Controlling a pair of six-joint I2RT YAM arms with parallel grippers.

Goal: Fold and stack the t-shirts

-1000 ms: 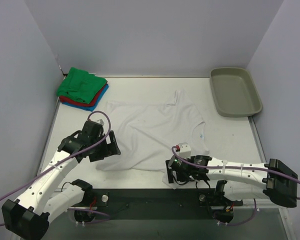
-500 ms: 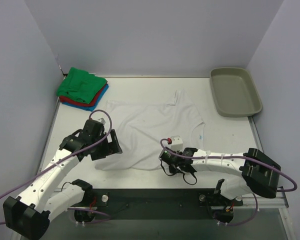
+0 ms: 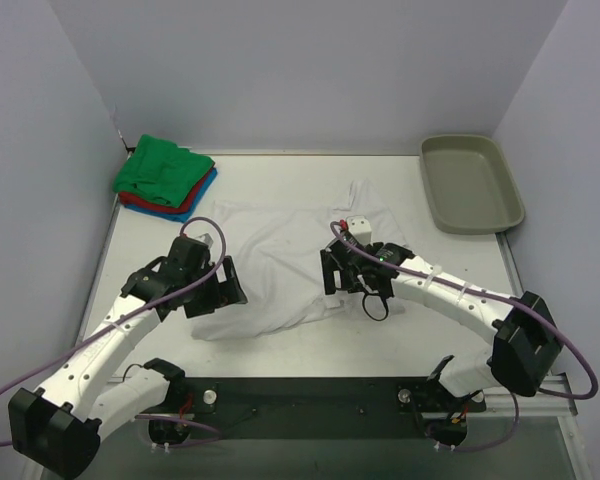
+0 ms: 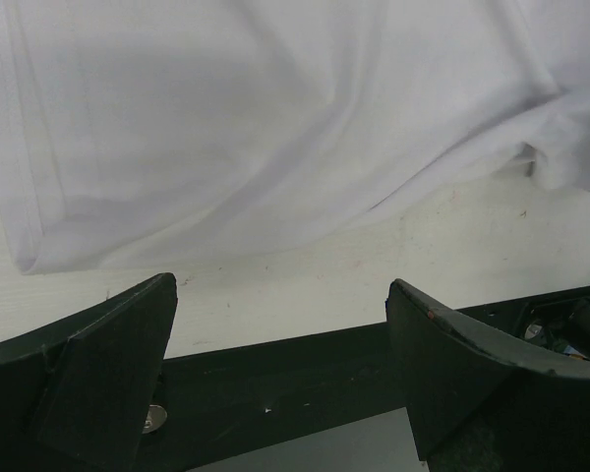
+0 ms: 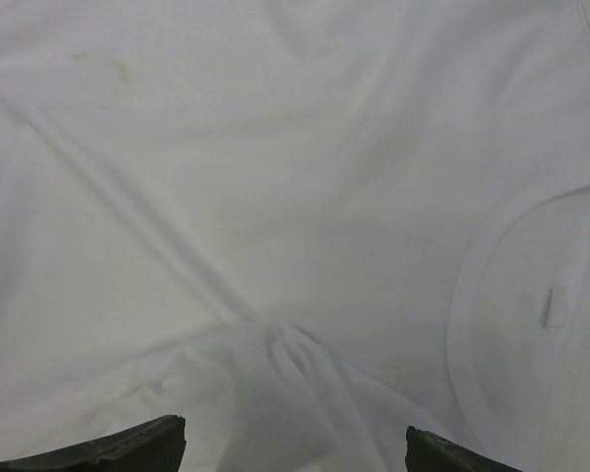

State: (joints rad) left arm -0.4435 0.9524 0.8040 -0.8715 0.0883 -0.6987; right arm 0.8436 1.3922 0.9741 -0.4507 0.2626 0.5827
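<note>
The large white t-shirt [image 3: 275, 255] lies crumpled in the middle of the table, its near right part folded back over itself. My right gripper [image 3: 331, 276] hovers over that fold. In the right wrist view it [image 5: 290, 438] is open, with a bunched ridge of cloth [image 5: 295, 354] lying between and beyond the fingers, beside the collar [image 5: 472, 295]. My left gripper [image 3: 226, 290] is open at the shirt's near left corner. In the left wrist view it [image 4: 280, 285] hangs over bare table just short of the hem [image 4: 39, 246]. Folded green, red and blue t-shirts [image 3: 165, 175] are stacked at the far left.
A grey-beige tray [image 3: 470, 182] stands at the far right corner. Walls close in the table on the left, back and right. The dark rail [image 4: 275, 374] at the table's near edge runs on the near side of my left gripper.
My right gripper shut on the shirt's near right corner, carried it away from the near edge toward the middle, and opened. The left arm hardly moved.
</note>
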